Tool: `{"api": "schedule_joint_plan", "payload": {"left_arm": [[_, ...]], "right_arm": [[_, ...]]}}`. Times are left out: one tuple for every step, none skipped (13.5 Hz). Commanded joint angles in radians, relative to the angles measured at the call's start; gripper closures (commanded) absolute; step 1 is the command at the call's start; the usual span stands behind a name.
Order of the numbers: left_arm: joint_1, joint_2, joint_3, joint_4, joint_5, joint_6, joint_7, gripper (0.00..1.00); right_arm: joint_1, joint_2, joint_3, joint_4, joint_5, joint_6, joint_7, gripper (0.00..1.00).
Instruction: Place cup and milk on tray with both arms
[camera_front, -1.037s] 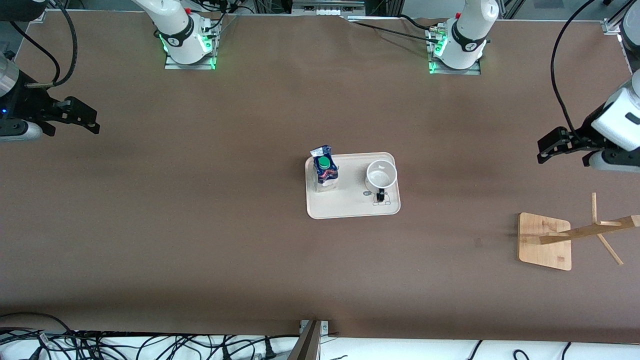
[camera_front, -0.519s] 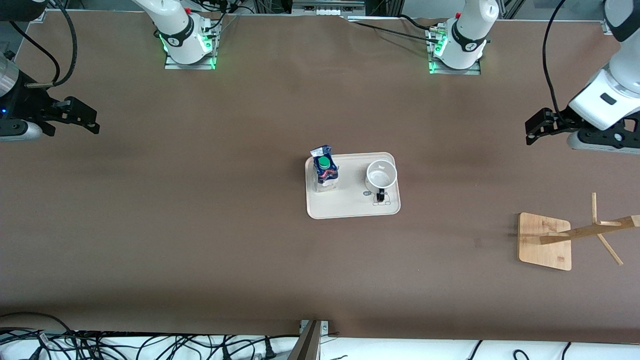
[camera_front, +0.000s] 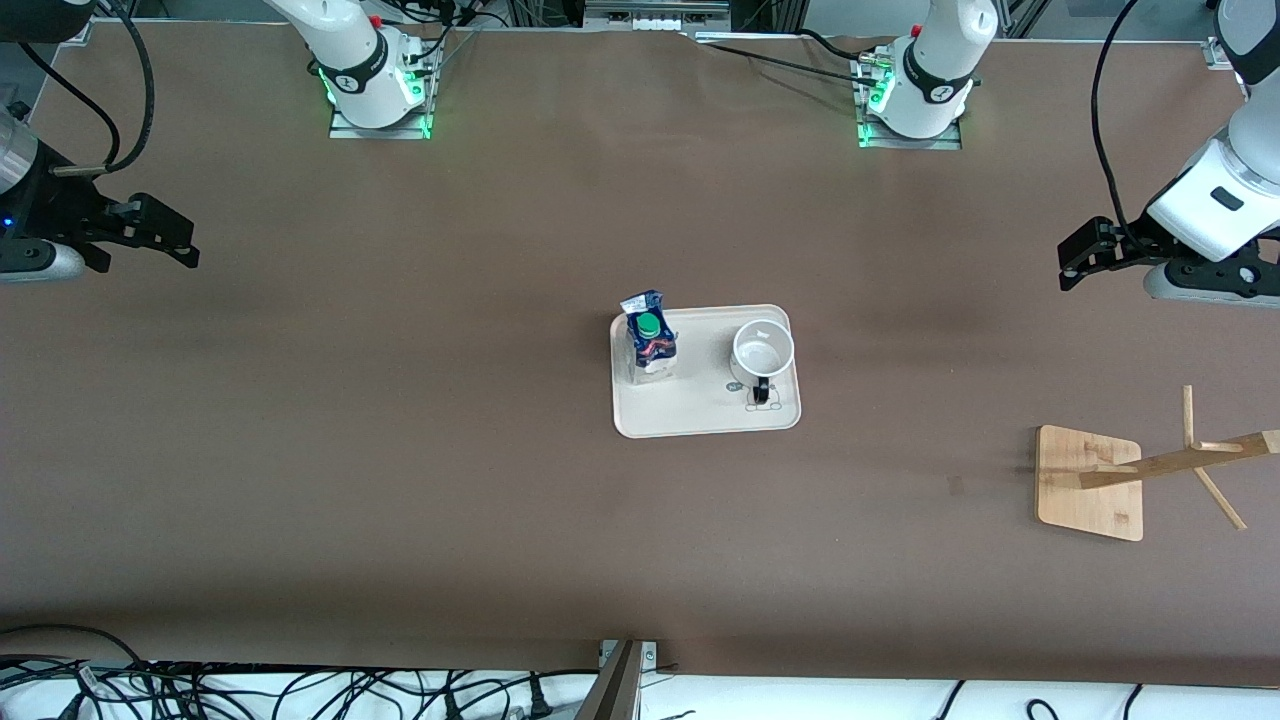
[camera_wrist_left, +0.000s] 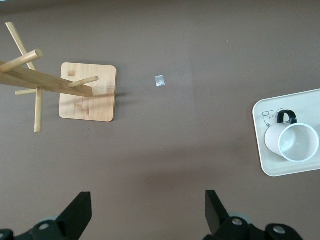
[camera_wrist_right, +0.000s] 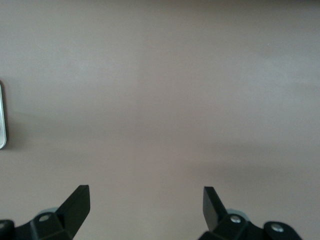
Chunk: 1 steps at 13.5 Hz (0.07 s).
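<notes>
On the desk (camera_front: 400, 450) I'm seeing milk (camera_front: 650, 345) and cup (camera_front: 763, 352) sitting on the tray (camera_front: 700, 410). I'm holding the left gripper (camera_front: 1078, 262) and right gripper (camera_front: 170, 240) wide, empty, over opposite desk ends.

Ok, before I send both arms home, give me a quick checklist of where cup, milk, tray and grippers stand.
1. The cup upright on the tray: ok.
2. The milk upright on the tray, at the right arm's end: ok.
3. Cup and milk apart, not touching: ok.
4. Left gripper open, empty, above bare table: ok.
5. Right gripper open, empty, clear of the tray: ok.
6. Wooden rack out of the left arm's path: cannot tell.
</notes>
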Motion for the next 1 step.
{"api": "schedule_joint_plan", "payload": {"left_arm": [[-0.015, -0.006, 0.010, 0.005, 0.017, -0.011, -0.001, 0.00]], "right_arm": [[-0.010, 0.003, 0.009, 0.016, -0.007, -0.004, 0.008, 0.00]]}}
